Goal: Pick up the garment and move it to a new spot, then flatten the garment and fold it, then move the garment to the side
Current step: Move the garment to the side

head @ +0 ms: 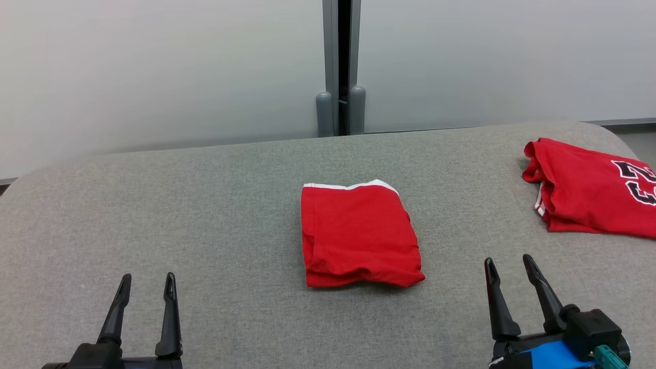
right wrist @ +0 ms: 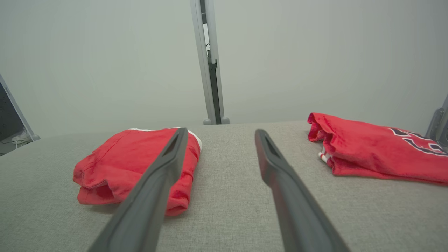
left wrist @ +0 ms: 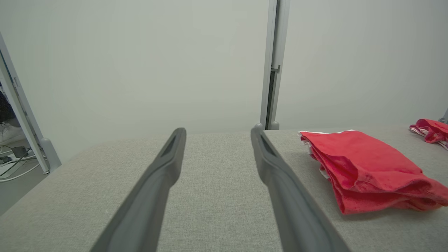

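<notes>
The red garment lies folded at the middle of the grey table, with the left gripper and right gripper spread wide and empty at the near edge, so seemingly only moving it aside is left.

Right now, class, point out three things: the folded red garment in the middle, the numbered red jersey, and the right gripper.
folded red garment point(head: 359, 236): head view, centre of its top layer.
numbered red jersey point(head: 584, 195): head view, plain cloth left of the numbers.
right gripper point(head: 508, 260): head view, midway between its open fingertips.
</notes>
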You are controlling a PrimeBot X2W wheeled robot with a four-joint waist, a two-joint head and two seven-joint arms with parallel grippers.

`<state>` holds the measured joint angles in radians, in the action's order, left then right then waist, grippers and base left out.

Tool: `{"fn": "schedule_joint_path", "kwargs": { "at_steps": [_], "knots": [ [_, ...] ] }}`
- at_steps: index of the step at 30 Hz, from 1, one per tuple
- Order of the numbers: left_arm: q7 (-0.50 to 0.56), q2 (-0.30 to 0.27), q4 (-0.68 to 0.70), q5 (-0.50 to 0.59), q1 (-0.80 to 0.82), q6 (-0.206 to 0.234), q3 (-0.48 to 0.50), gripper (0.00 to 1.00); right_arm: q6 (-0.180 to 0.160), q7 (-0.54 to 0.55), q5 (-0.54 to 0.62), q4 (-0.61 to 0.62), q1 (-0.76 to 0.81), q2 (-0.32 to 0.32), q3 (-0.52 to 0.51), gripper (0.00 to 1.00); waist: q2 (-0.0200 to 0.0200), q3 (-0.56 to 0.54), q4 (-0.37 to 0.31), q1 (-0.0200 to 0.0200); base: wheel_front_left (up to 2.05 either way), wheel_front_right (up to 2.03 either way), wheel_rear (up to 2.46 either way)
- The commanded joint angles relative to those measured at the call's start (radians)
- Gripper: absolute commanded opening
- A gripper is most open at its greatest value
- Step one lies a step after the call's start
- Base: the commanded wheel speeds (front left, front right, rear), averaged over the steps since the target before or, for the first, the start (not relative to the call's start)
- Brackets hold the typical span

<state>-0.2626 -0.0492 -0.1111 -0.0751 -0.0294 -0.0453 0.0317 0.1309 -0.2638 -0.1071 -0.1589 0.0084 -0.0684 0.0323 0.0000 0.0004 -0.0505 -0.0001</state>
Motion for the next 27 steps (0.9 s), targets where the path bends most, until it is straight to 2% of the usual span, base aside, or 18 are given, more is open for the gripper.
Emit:
{"fn": "schedule_joint_path", "kwargs": {
  "at_steps": [1,15,18,23,27],
  "knots": [
    [-0.003,-0.003,-0.001,0.000,-0.011,0.007,0.002,1.00,0.000,0.000,-0.002,-0.007,0.020,0.006,0.004,1.00,0.0000,-0.002,0.002,0.0001,0.00,0.00,0.00],
    [-0.003,-0.003,-0.001,-0.009,-0.013,0.009,-0.004,1.00,0.000,0.000,0.005,-0.031,0.005,0.011,0.004,1.00,0.0000,-0.002,0.006,0.0001,0.00,0.00,0.00],
    [-0.003,-0.003,-0.003,-0.010,-0.004,0.010,-0.008,1.00,0.000,0.000,0.009,-0.031,-0.018,-0.004,0.018,1.00,0.0000,0.002,0.011,0.0001,0.00,0.00,0.00],
    [-0.003,-0.003,-0.001,-0.009,0.017,0.007,-0.014,1.00,0.000,0.000,0.013,-0.029,-0.098,-0.039,0.053,1.00,0.0000,0.022,0.027,0.0001,0.00,0.00,0.00],
    [-0.003,-0.003,0.001,-0.007,0.049,0.001,-0.020,1.00,0.000,0.002,0.000,-0.098,-0.244,-0.071,0.109,1.00,0.0000,0.065,0.048,0.0001,0.00,0.00,0.00]
  ]
}}
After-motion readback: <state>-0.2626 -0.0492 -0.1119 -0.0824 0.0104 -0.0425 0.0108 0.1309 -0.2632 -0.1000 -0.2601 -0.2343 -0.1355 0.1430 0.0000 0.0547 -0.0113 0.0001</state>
